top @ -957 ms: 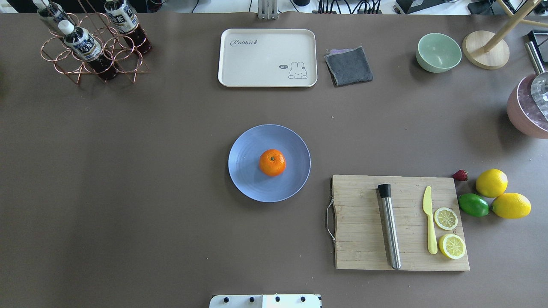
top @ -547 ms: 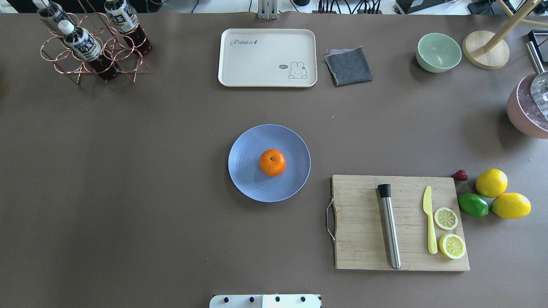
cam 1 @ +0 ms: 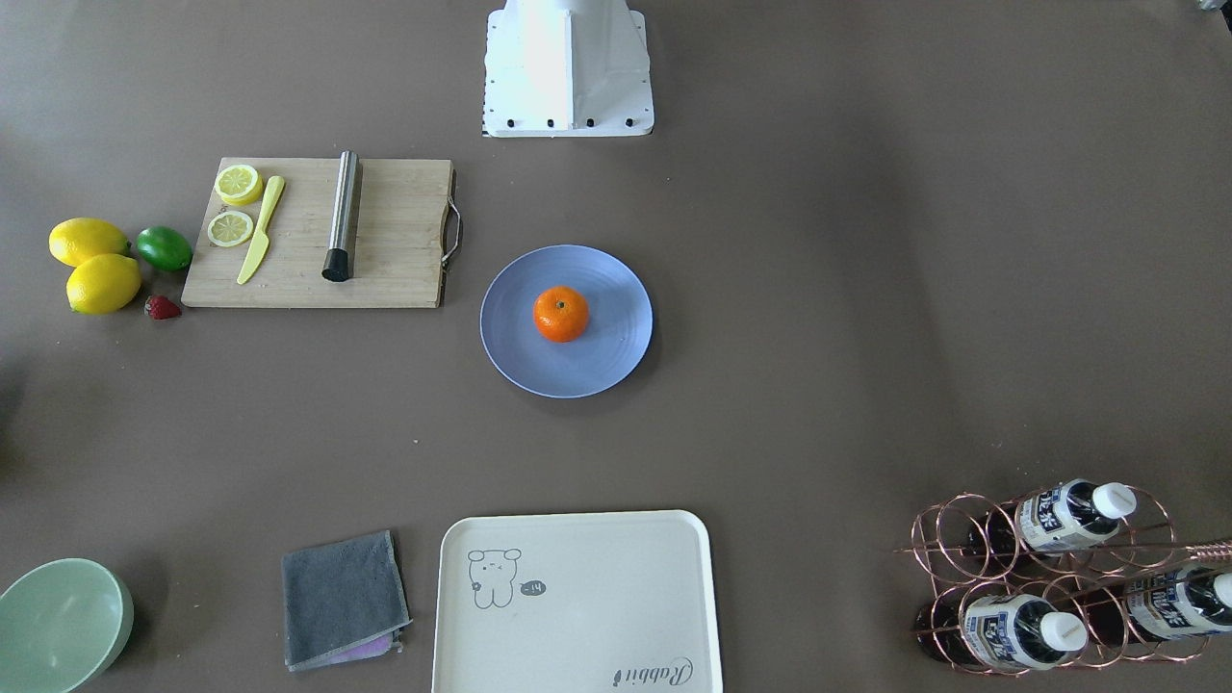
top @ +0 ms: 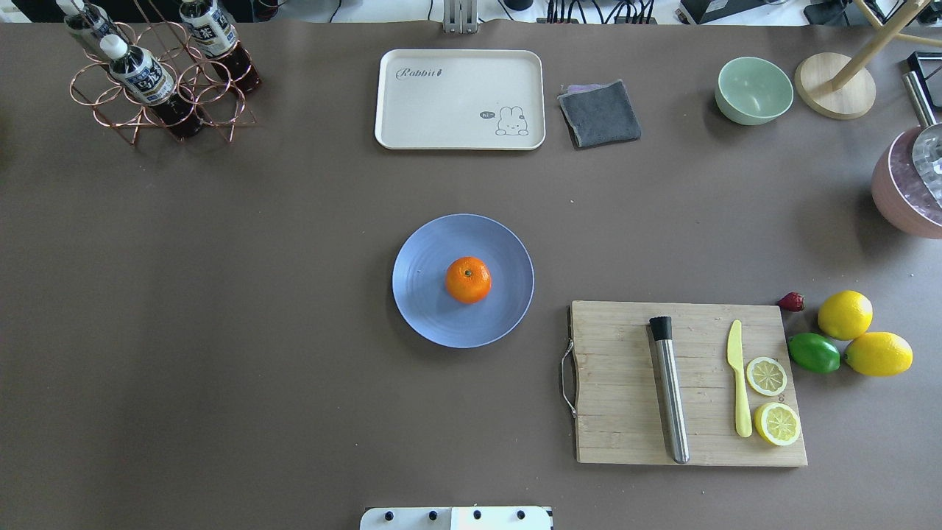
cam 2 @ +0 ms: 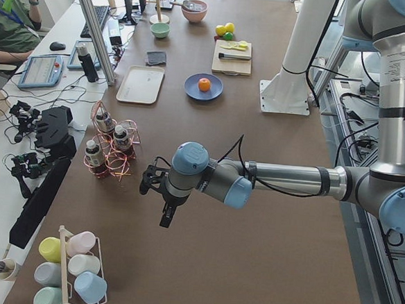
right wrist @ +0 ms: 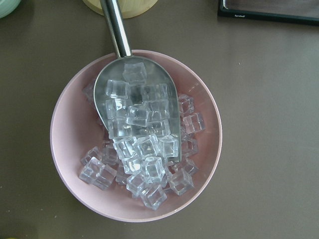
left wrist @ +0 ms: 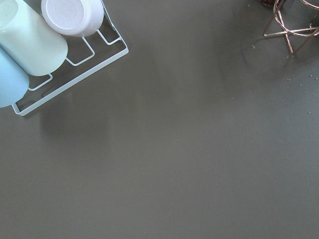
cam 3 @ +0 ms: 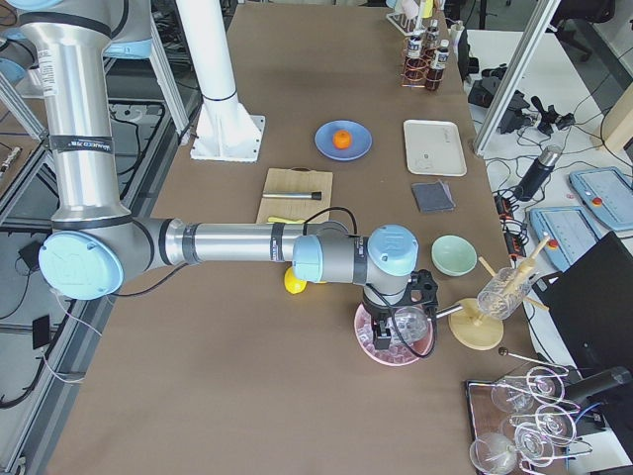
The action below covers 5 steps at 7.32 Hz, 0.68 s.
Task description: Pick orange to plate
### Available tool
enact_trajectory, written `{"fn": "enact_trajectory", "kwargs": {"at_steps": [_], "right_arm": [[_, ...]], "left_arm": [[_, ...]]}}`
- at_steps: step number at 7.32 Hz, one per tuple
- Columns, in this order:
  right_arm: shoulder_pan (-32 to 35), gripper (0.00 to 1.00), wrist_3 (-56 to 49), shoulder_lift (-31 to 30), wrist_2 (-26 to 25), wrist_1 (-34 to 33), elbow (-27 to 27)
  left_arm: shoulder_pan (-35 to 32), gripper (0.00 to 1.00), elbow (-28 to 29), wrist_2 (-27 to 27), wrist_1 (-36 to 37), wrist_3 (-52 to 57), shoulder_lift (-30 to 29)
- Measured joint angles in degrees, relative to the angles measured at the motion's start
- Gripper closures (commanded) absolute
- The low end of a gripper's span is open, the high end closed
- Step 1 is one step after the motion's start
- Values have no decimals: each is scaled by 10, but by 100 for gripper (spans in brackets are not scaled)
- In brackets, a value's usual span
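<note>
Nearest the robot's white base, on its right-hand side, you have a rectangular wooden cutting board with a metal handle. On it lie a steel cylinder with a black cap, a yellow plastic knife and two lemon slices. Just off the board's right edge sit two whole yellow lemons, a green lime and a small red strawberry.

Further out, in the middle of the brown worktop, you will find the small round bright-skinned orange. It rests near the centre of the round shallow light-blue plate, stem dimple up, and nothing touches it.

At the far edge are a copper wire rack holding dark drink bottles, a cream rectangular tray with a rabbit drawing, a folded grey cloth and a pale-green bowl.

Both arms are well away from the plate. The left end effector hangs over bare worktop at the robot's left end, near a white wire rack of pastel cups. The right end effector hangs over a pink bowl filled with clear ice cubes and a steel scoop. For both, the fingers are apart.
</note>
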Motion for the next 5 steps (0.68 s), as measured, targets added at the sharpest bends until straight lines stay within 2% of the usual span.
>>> {"fn": "enact_trajectory", "kwargs": {"at_steps": [5], "right_arm": [[0, 0, 0, 6, 2, 0, 0]], "left_arm": [[0, 2, 1, 0, 0, 1, -1]]}}
